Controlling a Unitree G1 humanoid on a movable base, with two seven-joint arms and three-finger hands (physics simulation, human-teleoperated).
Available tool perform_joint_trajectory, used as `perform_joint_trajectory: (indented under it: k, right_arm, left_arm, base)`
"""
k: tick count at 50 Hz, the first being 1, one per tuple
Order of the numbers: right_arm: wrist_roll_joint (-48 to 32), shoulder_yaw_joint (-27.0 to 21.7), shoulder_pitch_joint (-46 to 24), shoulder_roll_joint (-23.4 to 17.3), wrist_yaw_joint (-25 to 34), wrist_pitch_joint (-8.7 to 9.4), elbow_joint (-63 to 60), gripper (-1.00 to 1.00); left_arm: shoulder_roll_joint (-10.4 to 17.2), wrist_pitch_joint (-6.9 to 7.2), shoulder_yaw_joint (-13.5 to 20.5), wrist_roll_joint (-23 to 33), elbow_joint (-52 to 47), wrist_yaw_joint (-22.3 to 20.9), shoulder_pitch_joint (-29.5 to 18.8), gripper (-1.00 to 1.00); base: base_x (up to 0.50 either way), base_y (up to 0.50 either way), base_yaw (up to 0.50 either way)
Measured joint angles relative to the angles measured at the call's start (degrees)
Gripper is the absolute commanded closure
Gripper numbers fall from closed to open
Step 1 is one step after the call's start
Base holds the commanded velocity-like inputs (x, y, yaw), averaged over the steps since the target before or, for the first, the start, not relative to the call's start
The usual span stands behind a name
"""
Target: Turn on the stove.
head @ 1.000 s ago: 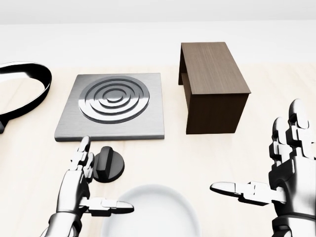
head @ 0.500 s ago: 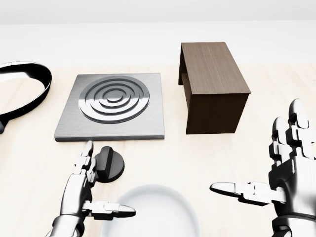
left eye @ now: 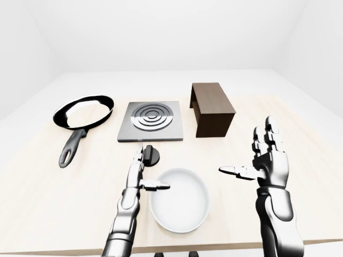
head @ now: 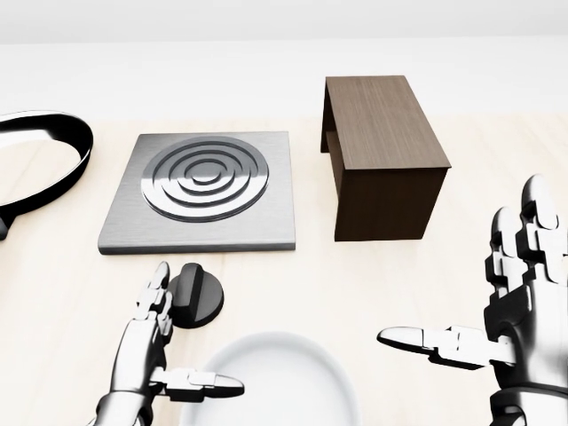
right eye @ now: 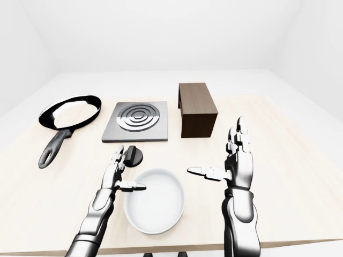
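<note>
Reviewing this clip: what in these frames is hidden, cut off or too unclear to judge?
- Knob: its left edge is hidden by the left hand in the head view; contact cannot be judged.
- Pan: cut by the head view's left edge; the eye views show it whole.
- Bowl: cut by the head view's bottom edge.
- Knob's setting: no marks legible in any view.
- Right hand: wrist cut by the head view's bottom edge.

Square brushed-metal stove plate [head: 200, 192]: satin grey, ringed burner with soft sheen. Round black control knob [head: 197, 296]: matt, plastic-looking. Dark brown wooden block [head: 383, 153]: visible grain, matt. Pale light-wood worktop [left eye: 64, 193]: smooth, faint grain. White round bowl [right eye: 155, 208]: smooth, slight gloss. Black frying pan [left eye: 80, 118]: glossy. Both robot hands, left [head: 151, 346] and right [head: 506, 311]: polished chrome-like metal, dark joints.
</note>
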Motion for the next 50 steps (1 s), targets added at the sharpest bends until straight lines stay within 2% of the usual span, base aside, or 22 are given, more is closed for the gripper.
perform_joint_trajectory:
  k: [38,50]
  right_arm:
    - [0.04,0.05,0.12,0.06,-0.08,0.00,-0.03,-1.00]
    - [0.11,-0.02,0.02,0.02,-0.02,0.00,0.35,-1.00]
  left_arm:
    - [-1.54,0.42,-4.20,1.33,-6.83,-1.22,5.89,-1.00]
    - [-1.85,2.62,-4.51,1.02,-7.33,-1.64,4.32,-1.00]
  base:
    - [0.00,0.00,0.00]
    - [0.00,0.00,0.00]
